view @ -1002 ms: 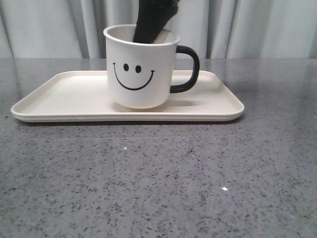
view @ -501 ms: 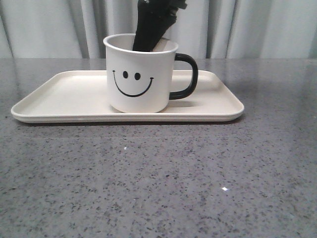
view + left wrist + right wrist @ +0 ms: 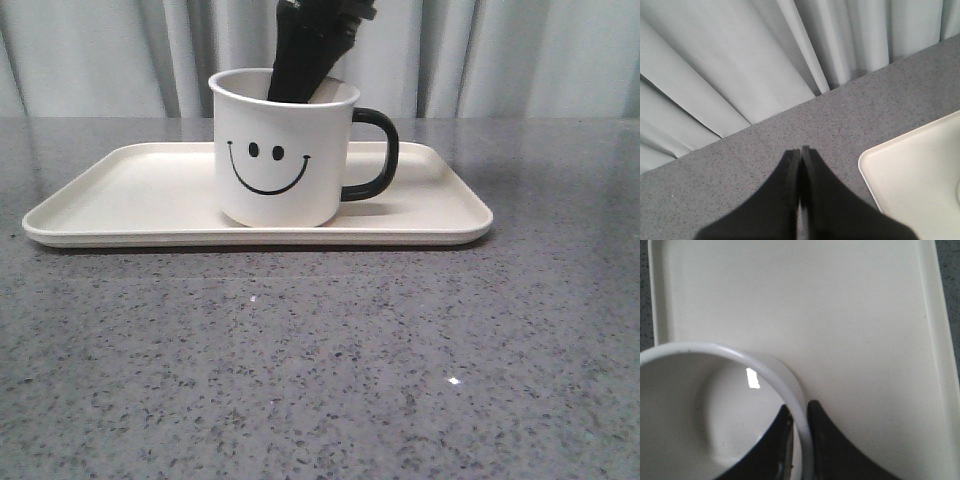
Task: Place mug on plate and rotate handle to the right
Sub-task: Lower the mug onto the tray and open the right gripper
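Right gripper (image 3: 801, 432): black fingers pinch the wall of the white enamel-style cylindrical mug (image 3: 282, 150) with the smiley print, one finger inside the rolled rim, one outside. The mug sits upright near the middle of the large flat cream-white rectangular plate (image 3: 120, 190), base apparently flat on it. Its glossy black C-shaped handle (image 3: 372, 152) points to the right in the front view. Left gripper (image 3: 800, 159): fingers pressed together, empty, above the speckled grey table (image 3: 320, 350) just beside the plate's corner. Judgement: placing and rotating look done; only release and retreat of the right arm remain.
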`<action>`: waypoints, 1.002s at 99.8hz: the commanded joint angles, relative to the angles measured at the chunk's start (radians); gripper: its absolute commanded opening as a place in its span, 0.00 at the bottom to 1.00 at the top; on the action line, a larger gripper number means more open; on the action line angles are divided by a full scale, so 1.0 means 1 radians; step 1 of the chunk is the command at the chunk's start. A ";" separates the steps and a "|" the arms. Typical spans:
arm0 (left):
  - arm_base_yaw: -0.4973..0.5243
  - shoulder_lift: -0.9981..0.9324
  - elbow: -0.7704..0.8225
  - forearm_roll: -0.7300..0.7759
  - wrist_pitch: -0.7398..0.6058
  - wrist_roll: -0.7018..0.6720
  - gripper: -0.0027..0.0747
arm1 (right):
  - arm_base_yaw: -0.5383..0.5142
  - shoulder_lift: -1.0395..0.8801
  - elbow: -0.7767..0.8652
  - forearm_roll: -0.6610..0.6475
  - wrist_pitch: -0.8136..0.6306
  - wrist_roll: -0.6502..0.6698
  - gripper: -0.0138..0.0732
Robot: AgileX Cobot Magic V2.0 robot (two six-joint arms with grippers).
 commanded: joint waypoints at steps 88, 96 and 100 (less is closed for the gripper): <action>-0.008 -0.016 -0.019 0.017 -0.020 -0.009 0.01 | 0.001 -0.061 -0.024 0.063 0.090 -0.011 0.36; -0.008 -0.016 -0.019 0.017 -0.020 -0.009 0.01 | 0.001 -0.063 -0.024 0.068 0.090 -0.011 0.36; -0.008 -0.016 -0.019 0.017 -0.020 -0.009 0.01 | 0.001 -0.065 -0.024 0.071 0.090 -0.011 0.36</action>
